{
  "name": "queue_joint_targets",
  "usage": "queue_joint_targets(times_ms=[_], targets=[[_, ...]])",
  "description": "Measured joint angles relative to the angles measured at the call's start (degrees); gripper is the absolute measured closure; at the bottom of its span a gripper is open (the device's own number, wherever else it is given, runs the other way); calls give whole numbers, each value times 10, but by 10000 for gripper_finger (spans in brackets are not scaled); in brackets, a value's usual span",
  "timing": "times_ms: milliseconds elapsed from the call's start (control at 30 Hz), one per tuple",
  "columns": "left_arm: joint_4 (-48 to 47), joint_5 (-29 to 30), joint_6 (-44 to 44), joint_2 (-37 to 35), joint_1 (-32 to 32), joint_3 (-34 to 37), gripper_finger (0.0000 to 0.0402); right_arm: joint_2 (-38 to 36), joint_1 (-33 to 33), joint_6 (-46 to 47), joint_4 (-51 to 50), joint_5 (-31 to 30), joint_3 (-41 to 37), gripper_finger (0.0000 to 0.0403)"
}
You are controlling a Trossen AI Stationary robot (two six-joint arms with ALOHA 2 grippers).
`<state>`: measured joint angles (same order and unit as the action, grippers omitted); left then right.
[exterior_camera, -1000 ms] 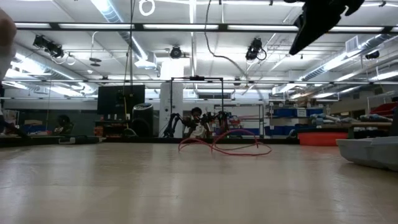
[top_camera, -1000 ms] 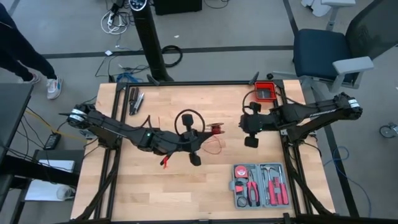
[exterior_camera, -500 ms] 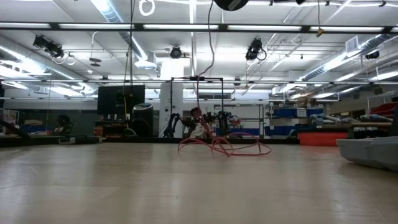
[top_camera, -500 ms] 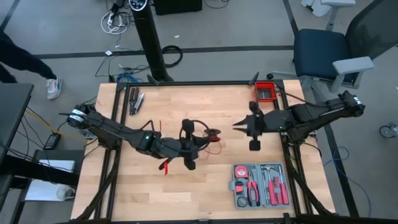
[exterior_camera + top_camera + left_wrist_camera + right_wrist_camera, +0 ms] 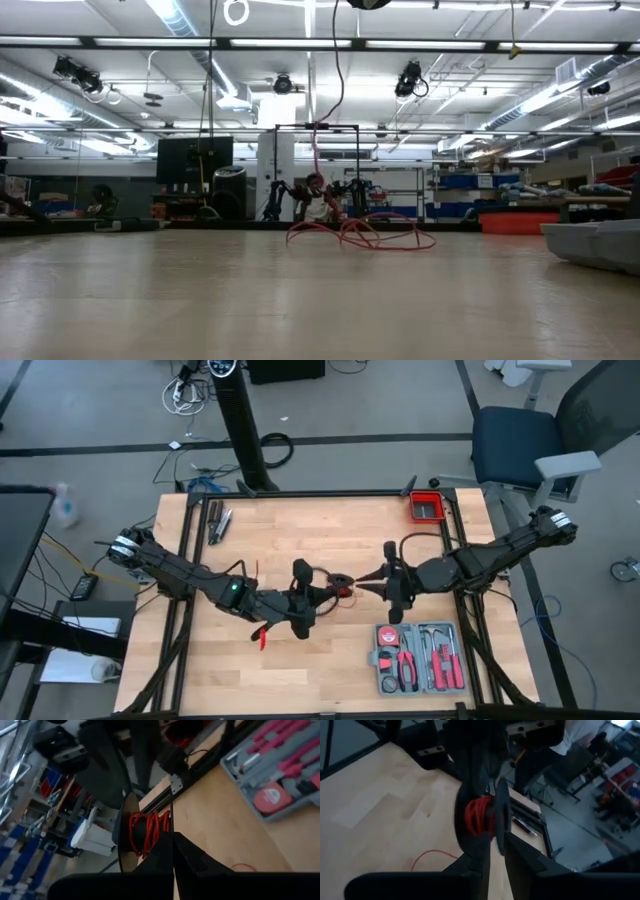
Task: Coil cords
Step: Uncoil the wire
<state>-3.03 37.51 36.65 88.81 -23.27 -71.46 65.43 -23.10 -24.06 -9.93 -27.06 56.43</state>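
- High view: the spool with the red cord hangs between the two grippers over the middle of the table. The left gripper comes at it from one side, the right gripper from the other, tips facing. Both are about equally near. Loose cord hangs off the spool toward the table below.
- Low view: the loose red cord lies in flat loops on the table, under the grippers; neither gripper shows here.
- Left wrist view: the spool sits at the tips of the left jaws, which are closed on its flange; its axis lies across the jaws.
- Right wrist view: the spool stands just ahead of the right jaws, narrow, its flange at their tips; whether they pinch it I cannot tell.
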Motion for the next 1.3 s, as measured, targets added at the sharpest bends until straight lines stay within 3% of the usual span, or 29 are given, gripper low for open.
queue_joint_targets(times_ms=[700,933,1167,1300], targets=[[35,14,14,0,-12,0,402,28,-17,-53,70,-9,0,347],[35,15,-9,0,-11,1,402,55,-12,-75,93,-59,0,348],[33,19,-40,0,-12,1,401,55,-7,-85,99,-66,0,395],[36,41,-77,0,-12,1,395,54,-6,-98,100,-78,0,398]])
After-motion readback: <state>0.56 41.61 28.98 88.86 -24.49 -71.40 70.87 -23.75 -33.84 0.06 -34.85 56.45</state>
